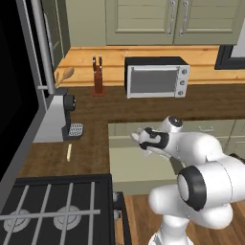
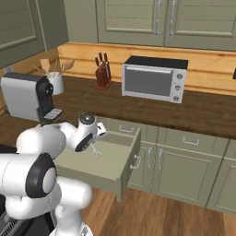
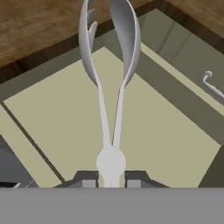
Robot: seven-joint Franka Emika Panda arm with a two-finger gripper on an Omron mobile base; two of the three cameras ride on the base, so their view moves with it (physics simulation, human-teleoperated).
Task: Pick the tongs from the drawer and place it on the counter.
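The silver tongs (image 3: 109, 87) are pinched at their joined end between my gripper's (image 3: 111, 177) dark fingertips (image 3: 87, 178), their two slim arms and looped ends pointing away from the hand. My gripper is shut on them. They hang free a little above the floor of the open sage-green drawer (image 3: 65, 118), not touching it. From the right base view, the tongs (image 2: 96, 151) dangle under my hand above the pulled-out drawer (image 2: 131, 150). The dark brown counter (image 2: 138, 108) runs behind and beside the drawer (image 1: 129, 165), and its wood (image 3: 35, 26) shows past the tongs' tips.
On the counter stand a toaster oven (image 1: 157, 76), a knife block (image 1: 98, 76) and a coffee machine (image 1: 60, 117), with a short beige stick (image 1: 69, 152) lying near it. A stove (image 1: 52, 210) sits at the left. Shut lower drawers with silver handles (image 2: 191, 140) are to the right.
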